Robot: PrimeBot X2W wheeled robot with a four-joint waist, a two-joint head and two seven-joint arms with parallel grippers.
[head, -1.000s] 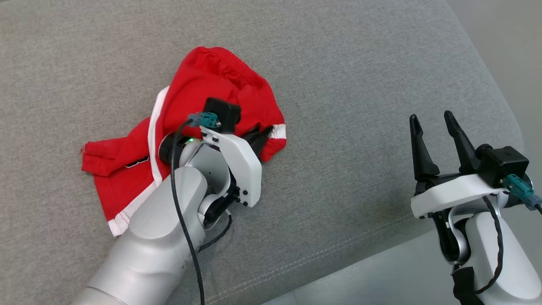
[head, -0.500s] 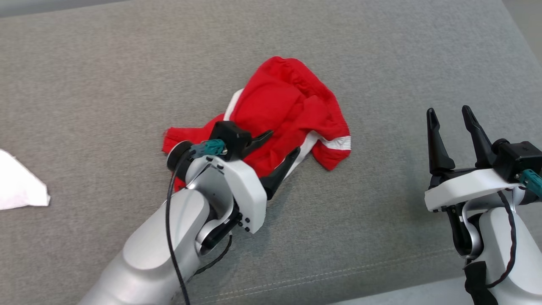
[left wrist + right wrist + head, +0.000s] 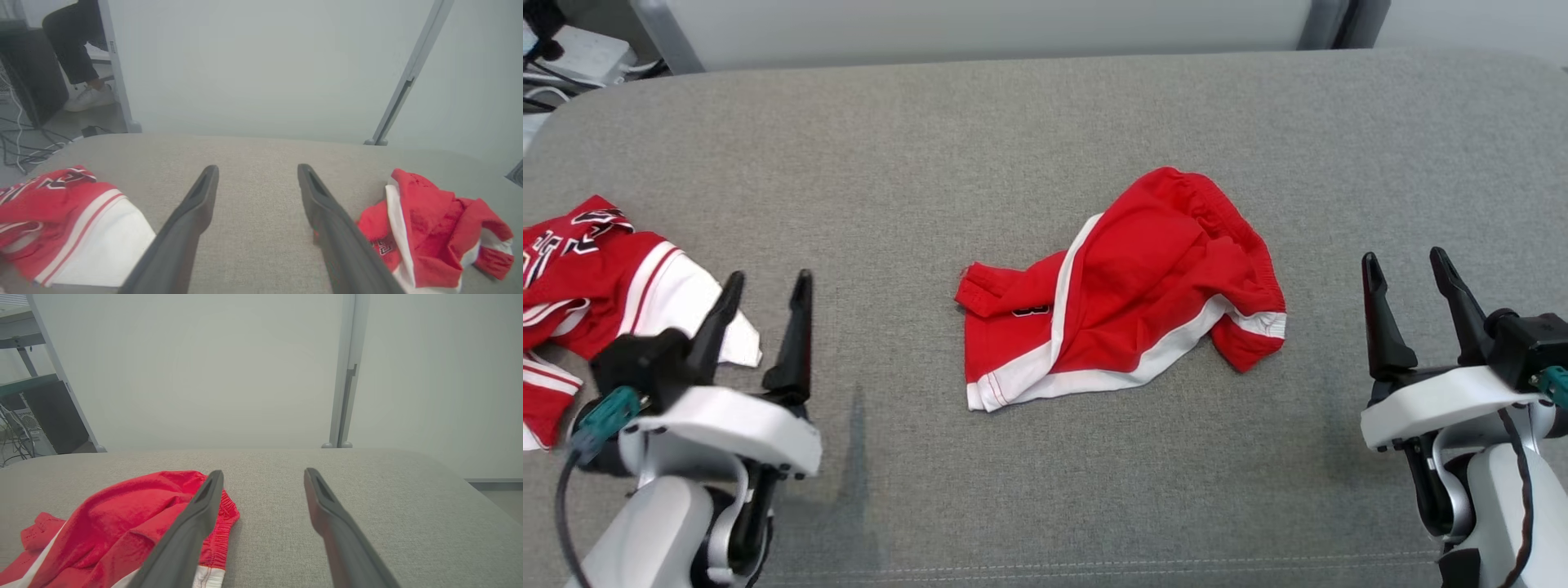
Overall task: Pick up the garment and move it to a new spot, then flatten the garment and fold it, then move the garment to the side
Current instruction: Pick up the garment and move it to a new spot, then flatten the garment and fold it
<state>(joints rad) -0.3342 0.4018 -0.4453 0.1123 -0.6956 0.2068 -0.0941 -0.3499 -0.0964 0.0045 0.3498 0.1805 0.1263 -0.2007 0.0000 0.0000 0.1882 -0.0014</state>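
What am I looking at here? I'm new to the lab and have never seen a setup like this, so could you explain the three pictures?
It is a two-armed robot, photographed by its own cameras. The wide picture comes from its head, looking down at a grey padded surface. The left gripper sits lower left and the right gripper lower right; each is a pair of long dark fingers. The other two pictures come from cameras on the wrists, looking along those fingers. Crumpled red shorts, trimmed in white, lie in the middle, between the arms. A second red and white garment lies at the far left of the surface. Both grippers are open and hold nothing.
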